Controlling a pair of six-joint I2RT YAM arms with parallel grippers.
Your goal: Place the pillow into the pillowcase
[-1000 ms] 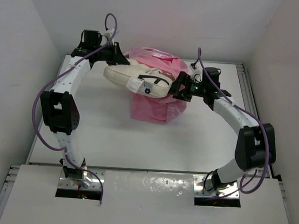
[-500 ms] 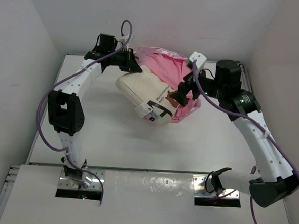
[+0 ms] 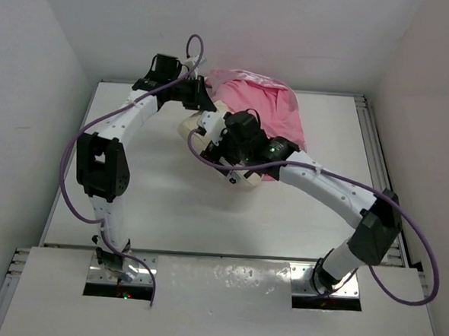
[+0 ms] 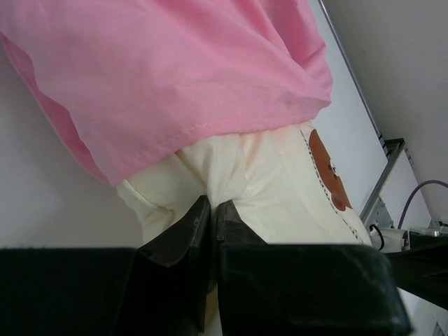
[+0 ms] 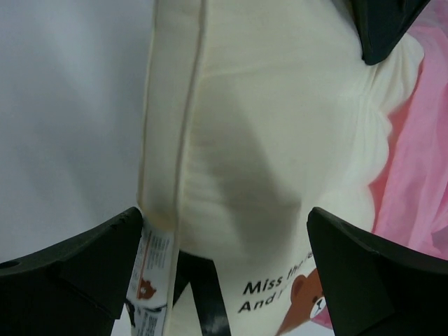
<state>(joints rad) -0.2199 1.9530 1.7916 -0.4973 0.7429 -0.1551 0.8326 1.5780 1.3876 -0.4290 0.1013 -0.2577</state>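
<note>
The cream-white pillow [image 3: 192, 127] lies at the far middle of the table, its far end under the pink pillowcase [image 3: 268, 102]. My left gripper [image 3: 204, 102] is shut on a pinch of the pillow's [image 4: 280, 189] fabric just below the pillowcase's hem [image 4: 175, 77]. The bear print [image 4: 326, 171] shows beside it. My right gripper [image 3: 224, 154] is open over the pillow's near end. Its fingers [image 5: 84, 269] straddle the pillow [image 5: 259, 133] with the white tag [image 5: 155, 280] next to the left finger. The pillowcase [image 5: 420, 175] shows at the right.
The white table [image 3: 154, 202] has white walls on three sides and a metal rail [image 3: 375, 139] along the right edge. My right arm [image 3: 337, 194] stretches across the table's middle. A purple cable [image 3: 77, 140] loops beside the left arm.
My right gripper swung left and now sits open over the pillow's near end. The pillow has dropped lower, and the pillowcase lies draped over its far end.
</note>
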